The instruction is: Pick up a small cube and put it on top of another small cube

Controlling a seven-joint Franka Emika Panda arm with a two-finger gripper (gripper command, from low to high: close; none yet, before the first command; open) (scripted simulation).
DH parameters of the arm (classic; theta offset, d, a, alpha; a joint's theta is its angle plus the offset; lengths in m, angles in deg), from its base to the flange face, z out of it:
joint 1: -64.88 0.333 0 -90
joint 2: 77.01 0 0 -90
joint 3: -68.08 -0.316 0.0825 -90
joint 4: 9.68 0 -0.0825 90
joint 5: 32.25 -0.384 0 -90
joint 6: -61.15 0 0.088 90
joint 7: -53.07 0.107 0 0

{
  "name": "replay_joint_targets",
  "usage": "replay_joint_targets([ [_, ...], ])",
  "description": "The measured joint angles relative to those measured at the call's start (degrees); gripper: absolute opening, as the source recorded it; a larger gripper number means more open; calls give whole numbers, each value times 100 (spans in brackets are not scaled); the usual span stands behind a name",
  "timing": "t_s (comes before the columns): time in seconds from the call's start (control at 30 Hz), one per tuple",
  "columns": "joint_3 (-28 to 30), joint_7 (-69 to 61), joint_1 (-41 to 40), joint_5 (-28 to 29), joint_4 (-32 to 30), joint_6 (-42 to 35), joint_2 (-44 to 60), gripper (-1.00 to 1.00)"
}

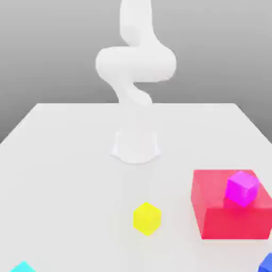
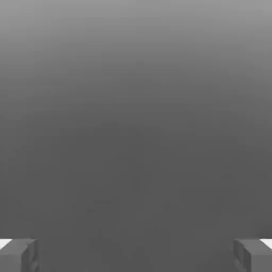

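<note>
from where i stand, the white robot arm with its rounded joints (image 1: 136,64) rises at the upper middle of the exterior view, and the two-finger gripper (image 2: 136,256) shows in the hand view with its jaws spread wide apart and nothing between them.

the small plain deep blue cube (image 1: 266,264), the one to be picked up, sits in the lower right corner of the exterior view, partly cut off by the frame. the small plain bright yellow cube (image 1: 147,218), where it should end up, is low and near the middle, on the pale flat surface (image 1: 79,186).

what the coming move turns on, i'd say, is which way the blue cube lies from the arm: from the arm's base (image 1: 136,147) it is down and well over toward the exterior view's right, past the big red block (image 1: 234,222) that carries a magenta cube (image 1: 243,188). i can't make out the gripper itself against the blue cube, so its exact bearing from the fingertips i can't tell. no long axis to speak of on a cube; the turn of its faces should matter more for the grip. a low sweep across the red block could knock the magenta cube, so i'd go high or around.
</note>
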Motion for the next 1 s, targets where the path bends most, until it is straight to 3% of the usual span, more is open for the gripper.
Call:
replay_joint_targets([
  [0.5,-490,-722,757,-123,532,648,3148,0],
  [1.0,-851,-845,1660,620,1062,1277,6294,0],
])
